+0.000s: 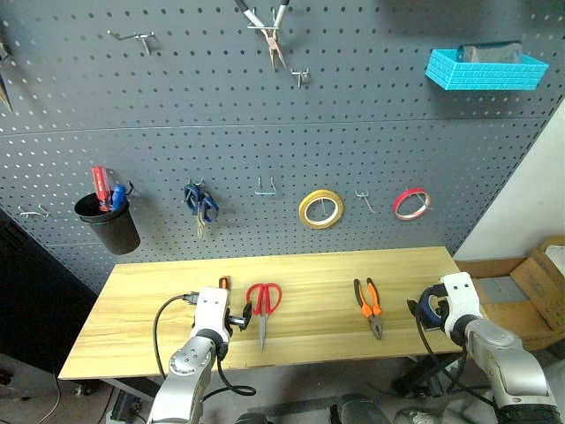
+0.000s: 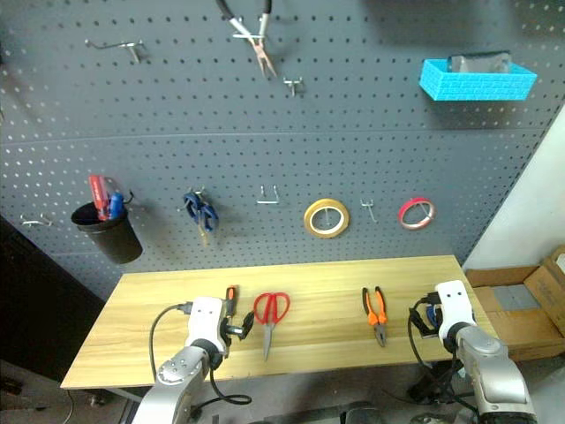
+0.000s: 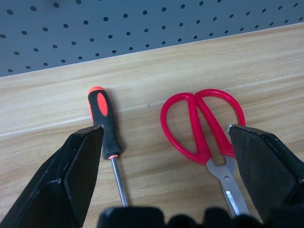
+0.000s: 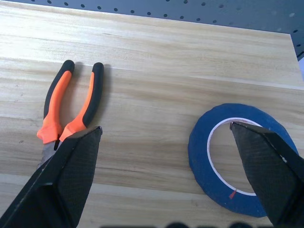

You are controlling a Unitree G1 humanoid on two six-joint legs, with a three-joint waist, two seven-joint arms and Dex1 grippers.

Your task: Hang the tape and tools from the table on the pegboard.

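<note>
The left gripper (image 3: 164, 178) and right gripper (image 4: 166, 178) are held open and empty. Nothing is picked up yet (all four items lie on the table (image 1: 327, 274)). A grasp is called for next, probably the scissors (image 3: 204, 126) or tape (image 4: 240, 159).

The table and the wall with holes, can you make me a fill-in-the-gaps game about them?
1. The scissors lying on the table have handles coloured ____.
2. Under the right claw lies a roll of tape coloured ____.
3. Between the yellow roll and the red-pink roll on the pegboard sticks out a bare metal ____.
4. The pliers on the table have handles that are black and ____.

Missing words: red; blue; hook; orange
</note>
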